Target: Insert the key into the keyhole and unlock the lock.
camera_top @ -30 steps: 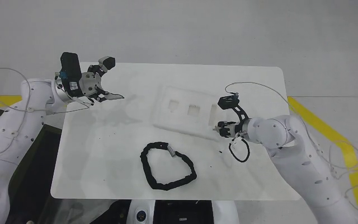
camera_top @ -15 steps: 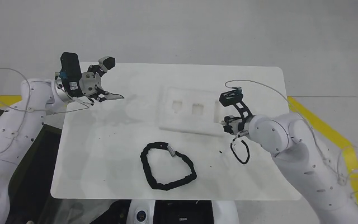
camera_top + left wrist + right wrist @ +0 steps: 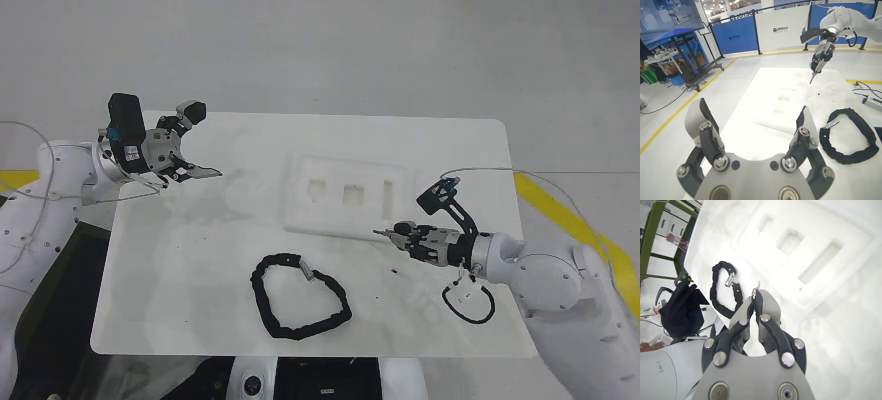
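While right gripper (image 3: 754, 294) pinches key (image 3: 758, 284), lock (image 3: 303, 268) lies well apart on table (image 3: 180, 290); left gripper (image 3: 753, 111) spread.

The tray (image 3: 340, 225) sits back-middle on the table (image 3: 200, 300), and the chain lock (image 3: 262, 300) lies in front of it, nearer the front edge. The right gripper (image 3: 395, 235) is just off the tray's front right corner, with the key (image 3: 381, 234) poking out toward the lock, probably clear of the tabletop. The left gripper (image 3: 205, 140) is over the back left corner.
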